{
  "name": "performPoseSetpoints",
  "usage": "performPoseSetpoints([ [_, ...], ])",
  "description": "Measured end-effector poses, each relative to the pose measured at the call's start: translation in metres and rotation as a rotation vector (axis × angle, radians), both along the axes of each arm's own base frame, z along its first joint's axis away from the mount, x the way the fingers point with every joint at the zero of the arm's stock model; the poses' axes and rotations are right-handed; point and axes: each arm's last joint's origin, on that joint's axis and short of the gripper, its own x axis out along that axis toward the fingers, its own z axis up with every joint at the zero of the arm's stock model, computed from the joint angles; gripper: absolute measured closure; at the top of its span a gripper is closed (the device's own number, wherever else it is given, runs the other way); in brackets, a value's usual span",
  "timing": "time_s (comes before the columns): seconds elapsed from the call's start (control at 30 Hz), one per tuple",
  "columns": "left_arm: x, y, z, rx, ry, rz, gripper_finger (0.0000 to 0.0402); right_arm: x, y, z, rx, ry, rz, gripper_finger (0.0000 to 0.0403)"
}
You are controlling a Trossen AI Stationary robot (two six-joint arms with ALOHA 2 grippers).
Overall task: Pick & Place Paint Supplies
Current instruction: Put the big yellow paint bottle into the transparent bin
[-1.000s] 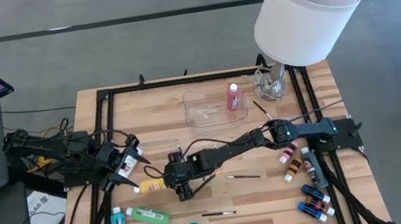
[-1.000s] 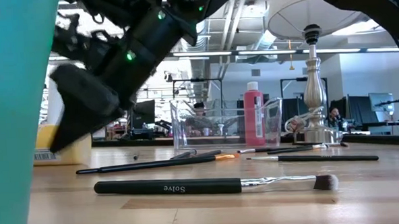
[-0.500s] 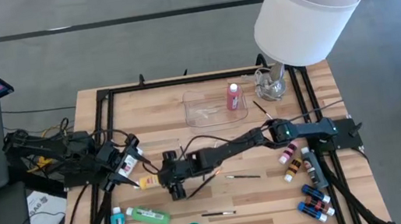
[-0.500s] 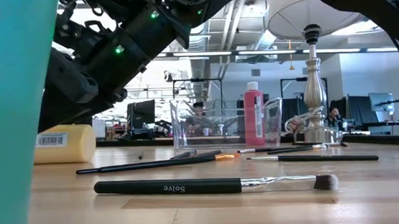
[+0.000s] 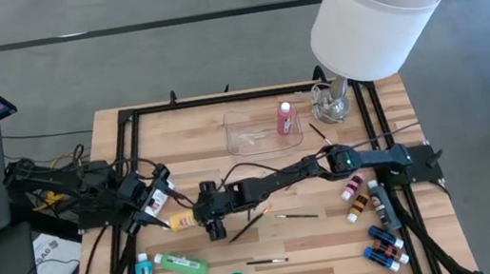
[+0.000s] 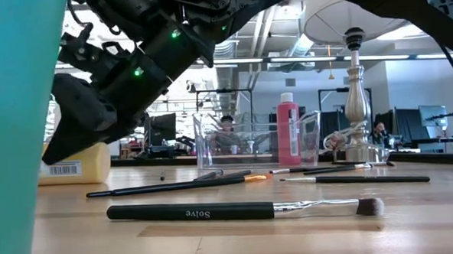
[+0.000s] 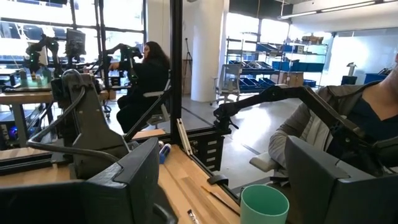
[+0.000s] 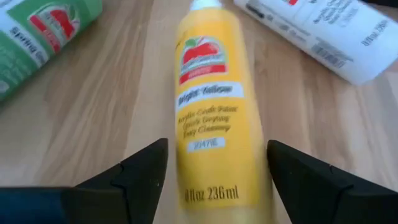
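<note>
Right pincer has shifted left since earlier frame, fingers now spread astride lying yellow bottle on surface, not gripping. Wrist view shows label. Left pincer open, empty.

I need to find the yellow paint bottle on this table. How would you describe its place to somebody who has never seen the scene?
Start at the wooden table and follow the right arm to the right gripper, left of the middle. The yellow paint bottle lies on its side there, the open fingers at either side of it. A green bottle lies nearer the front edge; only this one is yellow.
</note>
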Motion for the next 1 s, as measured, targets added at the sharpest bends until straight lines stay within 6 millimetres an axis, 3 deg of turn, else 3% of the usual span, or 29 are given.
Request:
performPoseSetpoints([
  [0.17,0.001,0.000,0.000,0.001,0.002,0.000,0.0161,0.003,0.006,-0.014,-0.007,-0.019,0.031,0.0138],
  [0.33,0.002,-0.001,-0.001,0.001,0.005,0.000,0.0161,0.005,-0.001,-0.025,0.012,-0.004,0.007,0.0138],
  [0.5,0.002,-0.001,-0.001,0.001,0.005,0.000,0.0161,0.005,-0.003,-0.025,0.029,0.002,-0.017,0.0152],
  [0.7,0.002,-0.001,-0.001,0.002,0.005,0.000,0.0161,0.005,-0.002,-0.025,0.040,0.004,0.004,0.0216],
  [1.0,0.002,-0.001,-0.001,0.002,0.006,0.000,0.0161,-0.002,-0.003,-0.013,0.044,0.061,0.017,0.0221],
])
